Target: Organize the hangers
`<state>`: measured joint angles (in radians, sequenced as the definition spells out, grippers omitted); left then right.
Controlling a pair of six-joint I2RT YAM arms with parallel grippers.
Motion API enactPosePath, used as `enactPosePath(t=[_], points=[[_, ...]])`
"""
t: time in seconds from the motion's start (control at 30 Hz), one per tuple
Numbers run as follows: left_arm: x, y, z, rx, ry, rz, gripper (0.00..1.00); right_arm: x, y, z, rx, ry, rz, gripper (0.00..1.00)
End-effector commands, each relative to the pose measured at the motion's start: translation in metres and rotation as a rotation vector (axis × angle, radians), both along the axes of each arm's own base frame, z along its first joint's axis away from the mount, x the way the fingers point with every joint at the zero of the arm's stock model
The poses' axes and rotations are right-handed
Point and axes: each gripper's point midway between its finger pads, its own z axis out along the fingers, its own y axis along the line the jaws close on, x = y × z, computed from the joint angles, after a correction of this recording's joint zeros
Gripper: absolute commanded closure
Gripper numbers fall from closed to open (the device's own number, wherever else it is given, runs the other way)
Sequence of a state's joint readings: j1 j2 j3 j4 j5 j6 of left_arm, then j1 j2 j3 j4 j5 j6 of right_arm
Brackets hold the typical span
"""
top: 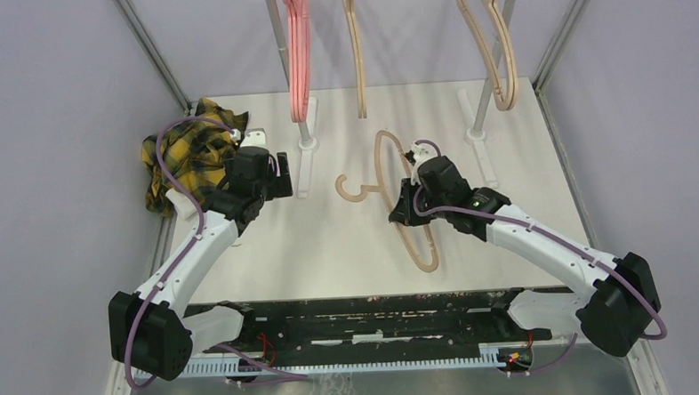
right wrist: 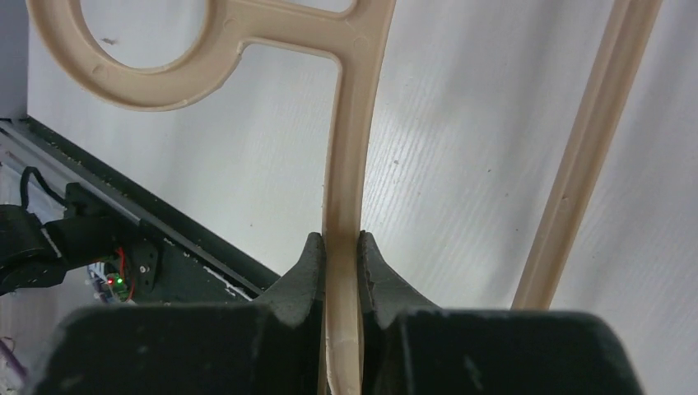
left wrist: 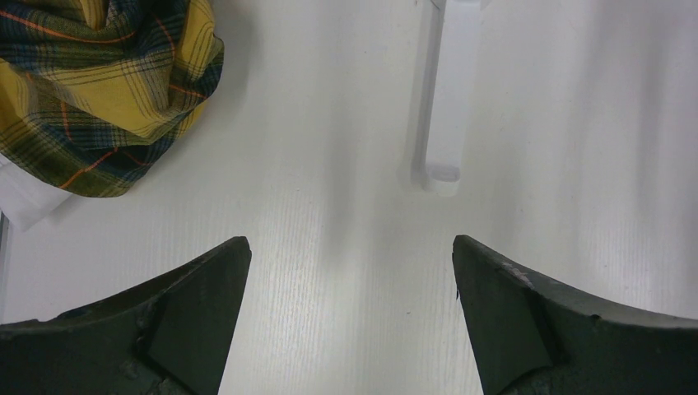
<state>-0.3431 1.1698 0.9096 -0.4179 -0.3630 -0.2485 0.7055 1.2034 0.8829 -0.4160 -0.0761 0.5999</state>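
Right gripper [right wrist: 340, 247]: jaws narrow, pinched flat on the shoulder bar of a beige hanger [right wrist: 354, 148], just below where the hook [right wrist: 140, 78] branches off. Bar fills the gap, pads touching both sides. Lower rail of the same hanger runs off to the right, apart from the fingers. Hanger is over mid-table, hook pointing toward the left arm; the gripped part is lifted off the table [top: 330, 243].

Left gripper [left wrist: 350, 243]: jaws wide, nothing between them, over bare tabletop near the plaid cloth [left wrist: 107, 90] and a white rack foot [left wrist: 449, 123].

Far side, on the rack: pink hangers [top: 298, 48], one hung beige hanger [top: 355, 55], two more beige at right [top: 491, 49].

Handling, judged: looks rigid, light, smooth plastic, so likely slippery in the pads. A hold near the hook should keep the long end from swinging much; a grip out at the tip would likely let it pivot. Probably not fragile.
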Motion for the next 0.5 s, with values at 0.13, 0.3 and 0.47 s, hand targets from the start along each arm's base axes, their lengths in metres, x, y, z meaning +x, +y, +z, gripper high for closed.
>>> enactPosePath(t=[0.13, 0.3, 0.47], points=[[0.003, 0.0, 0.018, -0.013, -0.062, -0.009, 0.01, -0.013, 0.002, 0.052, 0.089, -0.004, 0.083, 0.99], [0.003, -0.002, 0.019, -0.024, -0.066, -0.014, 0.01, -0.028, -0.016, 0.081, 0.089, -0.03, 0.1, 0.98], [0.004, -0.002, 0.022, -0.031, -0.074, -0.012, 0.01, -0.038, -0.024, 0.135, 0.16, -0.092, 0.105, 0.98]])
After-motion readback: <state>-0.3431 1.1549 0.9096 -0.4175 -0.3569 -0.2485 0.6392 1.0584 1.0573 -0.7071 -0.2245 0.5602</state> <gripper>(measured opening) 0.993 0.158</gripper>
